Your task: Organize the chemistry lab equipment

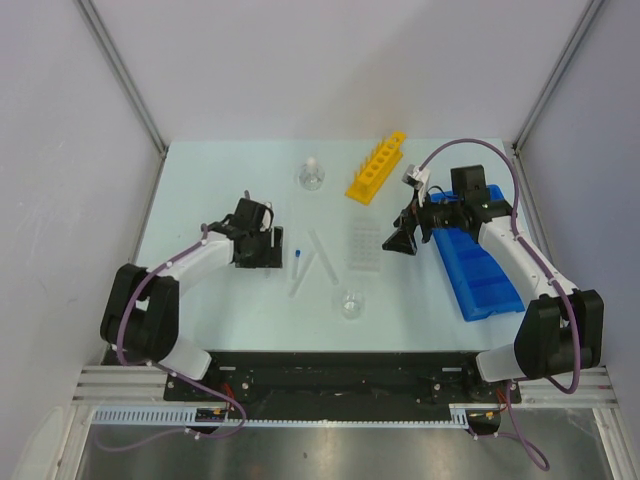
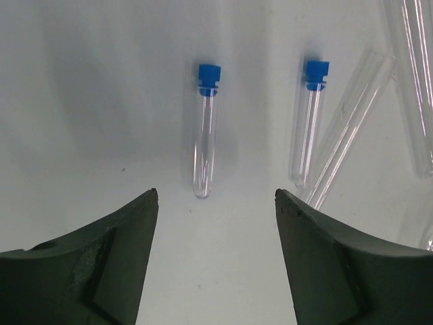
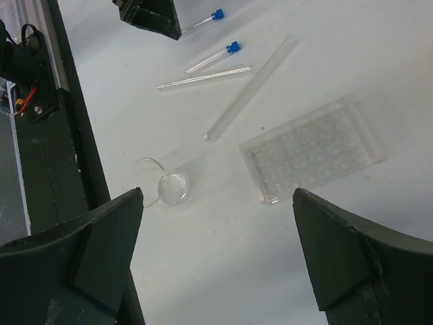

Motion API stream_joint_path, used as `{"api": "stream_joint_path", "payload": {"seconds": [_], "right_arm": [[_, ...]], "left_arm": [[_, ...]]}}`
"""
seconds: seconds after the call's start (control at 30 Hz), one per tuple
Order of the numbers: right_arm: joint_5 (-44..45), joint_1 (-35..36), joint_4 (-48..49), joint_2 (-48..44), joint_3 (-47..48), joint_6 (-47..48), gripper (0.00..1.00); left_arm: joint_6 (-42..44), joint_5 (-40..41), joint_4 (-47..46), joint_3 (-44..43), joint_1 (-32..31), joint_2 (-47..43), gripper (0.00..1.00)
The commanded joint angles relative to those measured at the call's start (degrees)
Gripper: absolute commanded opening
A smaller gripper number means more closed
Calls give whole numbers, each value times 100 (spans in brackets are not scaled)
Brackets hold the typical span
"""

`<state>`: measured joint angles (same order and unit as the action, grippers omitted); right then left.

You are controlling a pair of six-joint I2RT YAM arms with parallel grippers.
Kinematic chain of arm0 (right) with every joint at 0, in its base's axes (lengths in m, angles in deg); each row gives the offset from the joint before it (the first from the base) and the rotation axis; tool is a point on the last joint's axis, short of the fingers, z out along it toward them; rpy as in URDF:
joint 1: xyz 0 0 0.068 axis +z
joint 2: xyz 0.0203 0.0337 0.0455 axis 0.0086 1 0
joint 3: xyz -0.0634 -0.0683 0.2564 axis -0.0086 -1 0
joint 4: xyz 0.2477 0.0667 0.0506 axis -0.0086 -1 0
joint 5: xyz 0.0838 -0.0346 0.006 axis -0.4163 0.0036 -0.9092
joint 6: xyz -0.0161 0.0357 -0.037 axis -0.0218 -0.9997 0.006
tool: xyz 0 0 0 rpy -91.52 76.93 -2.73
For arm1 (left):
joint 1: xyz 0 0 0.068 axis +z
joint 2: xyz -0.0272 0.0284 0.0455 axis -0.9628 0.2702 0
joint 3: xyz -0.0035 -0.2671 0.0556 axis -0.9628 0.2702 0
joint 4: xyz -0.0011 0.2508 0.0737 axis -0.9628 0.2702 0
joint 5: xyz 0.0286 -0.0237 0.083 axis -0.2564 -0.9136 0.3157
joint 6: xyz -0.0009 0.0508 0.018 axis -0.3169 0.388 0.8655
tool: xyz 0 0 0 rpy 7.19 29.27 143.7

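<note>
Two thin blue-capped tubes lie flat on the white table just ahead of my left gripper, which is open and holds nothing. Beside them lie longer uncapped clear tubes. My right gripper hangs open and empty above the table, between the blue bin and the clear tray. In the top view the yellow tube rack and the flask with a white stopper stand at the back. The blue bin lies on the right, partly under the right arm.
The two long clear tubes lie at an angle to each other between the grippers. The beaker stands near the table's front edge. Grey walls close in the left, right and back sides of the table.
</note>
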<state>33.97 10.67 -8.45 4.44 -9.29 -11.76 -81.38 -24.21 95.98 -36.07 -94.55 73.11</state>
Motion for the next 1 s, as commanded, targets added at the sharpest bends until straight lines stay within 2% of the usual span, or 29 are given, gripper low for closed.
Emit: {"api": "stream_joint_path", "payload": {"seconds": [0.0, 0.07, 0.53, 0.8, 0.97], "right_arm": [[-149, -33, 213, -112, -15, -69, 98], [-158, -42, 222, -121, -15, -77, 98], [-228, -59, 275, -173, -24, -165, 98], [-263, -60, 275, -218, -24, -174, 98], [-254, 2, 257, -340, -15, 18, 99]], "left_arm": [[108, 290, 50, -434, 19, 436, 70], [117, 396, 165, -601, 19, 717, 63], [73, 405, 112, -708, -86, 1307, 41], [-15, 493, 34, -532, -192, 1246, 26], [-50, 564, -107, -338, -192, 755, 15]]}}
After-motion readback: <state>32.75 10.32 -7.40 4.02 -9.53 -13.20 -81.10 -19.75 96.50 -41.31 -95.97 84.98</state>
